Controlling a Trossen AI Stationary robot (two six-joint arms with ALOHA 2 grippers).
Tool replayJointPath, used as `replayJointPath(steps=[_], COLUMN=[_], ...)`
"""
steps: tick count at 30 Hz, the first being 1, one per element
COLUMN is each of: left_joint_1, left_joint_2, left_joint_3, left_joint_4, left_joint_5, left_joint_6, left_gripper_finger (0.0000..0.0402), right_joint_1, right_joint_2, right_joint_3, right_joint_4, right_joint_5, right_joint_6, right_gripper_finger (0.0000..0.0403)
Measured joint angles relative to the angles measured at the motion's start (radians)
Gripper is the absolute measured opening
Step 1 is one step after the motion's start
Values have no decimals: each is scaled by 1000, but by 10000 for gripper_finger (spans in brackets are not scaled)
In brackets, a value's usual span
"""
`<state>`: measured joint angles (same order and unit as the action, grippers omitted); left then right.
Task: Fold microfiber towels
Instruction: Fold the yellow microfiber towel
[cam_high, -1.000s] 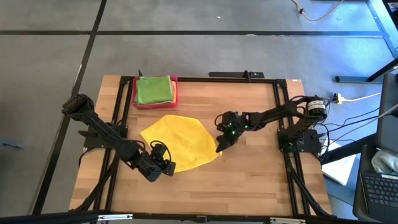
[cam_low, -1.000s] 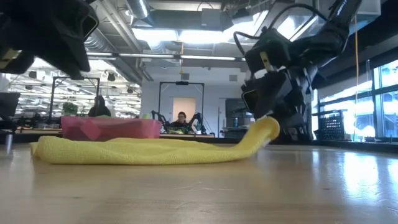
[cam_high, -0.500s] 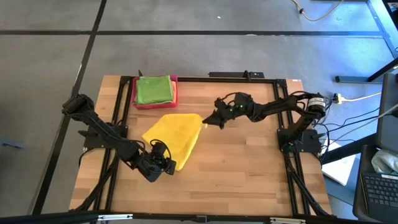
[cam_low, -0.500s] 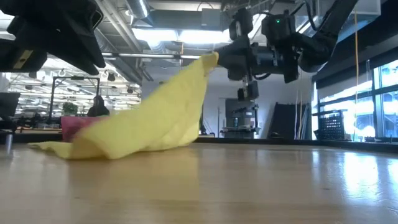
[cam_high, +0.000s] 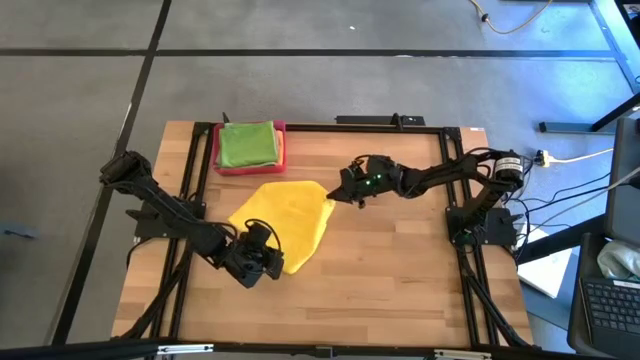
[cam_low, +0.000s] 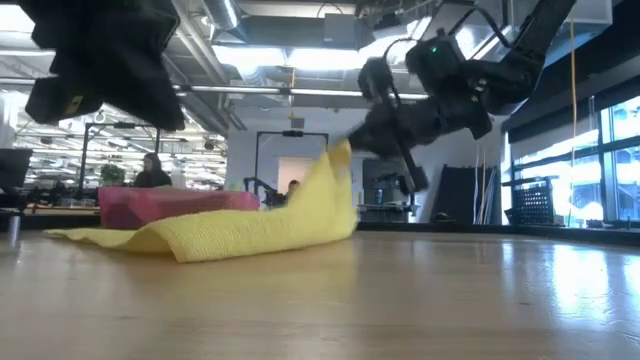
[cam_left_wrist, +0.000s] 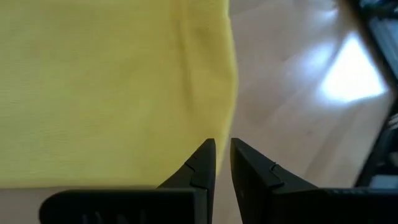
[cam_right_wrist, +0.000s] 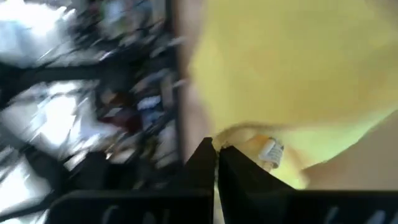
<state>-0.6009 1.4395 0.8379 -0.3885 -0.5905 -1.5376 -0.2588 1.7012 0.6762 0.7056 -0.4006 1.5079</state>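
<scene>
Since a moment ago, the lifted corner of the yellow towel has been lowered by the right gripper, whose fingers are clenched on it near the pink-red tray. The cloth is draped in a folded, rumpled wedge at mid-table. The left gripper, narrowly parted, is hung over the towel's near edge.

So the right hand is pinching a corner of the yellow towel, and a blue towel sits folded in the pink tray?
Not blue: the high view shows a green towel folded in the pink tray. The right hand does pinch a corner of the yellow towel.
</scene>
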Motion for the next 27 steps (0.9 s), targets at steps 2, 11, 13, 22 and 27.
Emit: replayJointPath(steps=[2, 11, 13, 22, 27], left_joint_1=[12, 48, 64, 120, 153], left_joint_2=[0, 18, 35, 151, 251], left_joint_3=[0, -1, -2, -1, 1], left_joint_4=[-40, -223, -253, -212, -257], left_joint_5=[36, 84, 83, 72, 144], left_joint_6=[5, 4, 4, 118, 254], left_gripper_finger=[41, 41, 41, 41, 41], right_joint_1=[0, -5, -3, 8, 8], right_joint_2=[0, 0, 0, 0, 0], right_joint_3=[-1, -1, 10, 156, 242], right_joint_4=[-79, -69, -63, -132, -329], right_joint_5=[62, 122, 122, 74, 1], right_joint_6=[-9, -406, -499, -604, -674], right_gripper_finger=[6, 24, 19, 23, 36])
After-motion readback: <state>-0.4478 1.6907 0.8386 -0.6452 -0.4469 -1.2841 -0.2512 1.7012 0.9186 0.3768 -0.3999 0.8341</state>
